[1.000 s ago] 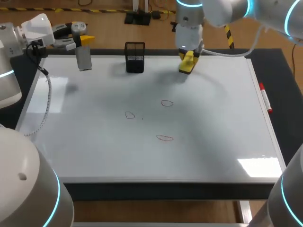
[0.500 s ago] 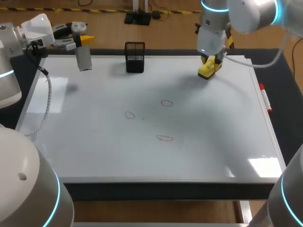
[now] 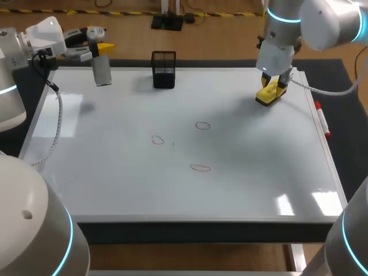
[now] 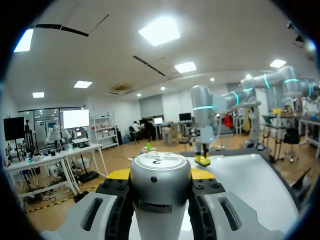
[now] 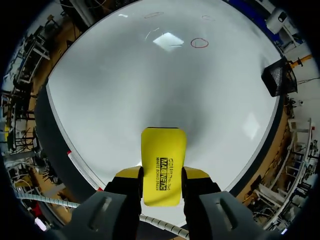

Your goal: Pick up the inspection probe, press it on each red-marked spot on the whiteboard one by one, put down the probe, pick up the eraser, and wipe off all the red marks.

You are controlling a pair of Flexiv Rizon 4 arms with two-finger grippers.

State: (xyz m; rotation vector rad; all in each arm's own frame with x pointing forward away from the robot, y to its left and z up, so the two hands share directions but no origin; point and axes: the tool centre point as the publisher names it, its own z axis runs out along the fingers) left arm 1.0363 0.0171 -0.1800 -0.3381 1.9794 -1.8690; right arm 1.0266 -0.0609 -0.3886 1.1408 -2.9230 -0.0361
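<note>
Right gripper (image 5: 163,176) clamped on yellow eraser (image 3: 269,94), near whiteboard's (image 3: 115,172) far right corner, well apart from 3 red marks (image 3: 202,125). Left gripper (image 4: 160,175) closed round probe (image 4: 160,200), far left edge. Risk: eraser lands tilted, edge-only contact, smears remain.

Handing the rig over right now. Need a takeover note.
Grip: left jaws shut on probe, upright at the whiteboard's far left corner; right jaws shut on eraser, at the far right, away from the marks.
Done: eraser picked up. Whether the spots were probed cannot be told.
Left: put probe down; wipe all three red marks, none erased yet.
</note>
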